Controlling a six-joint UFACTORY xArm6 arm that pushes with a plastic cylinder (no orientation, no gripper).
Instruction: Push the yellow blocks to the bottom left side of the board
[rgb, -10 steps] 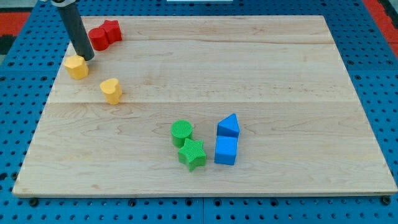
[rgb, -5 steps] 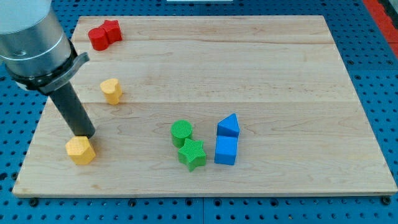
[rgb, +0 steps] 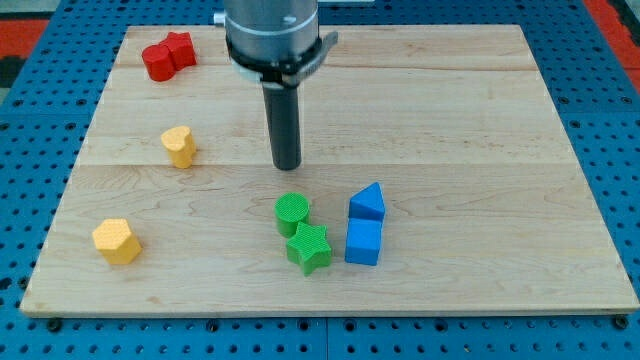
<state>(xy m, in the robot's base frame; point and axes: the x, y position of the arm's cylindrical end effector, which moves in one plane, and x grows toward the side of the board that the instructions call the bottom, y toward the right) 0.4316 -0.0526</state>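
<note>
My tip (rgb: 287, 165) stands on the bench (rgb: 450, 120) near its middle, touching nothing; the rod carries no jaws, so nothing is gripped. 1 yellow block (rgb: 117, 241), roughly hexagonal, already sits at the bottom left. The other yellow block (rgb: 179, 146), heart-like, lies at about 9 o'clock from my tip, clearly apart. I judge my tip must get round to its 1 o'clock side and push toward 7 o'clock.

Wooden board (rgb: 450, 110) under eight coloured blocks (rgb: 290, 210)
</note>
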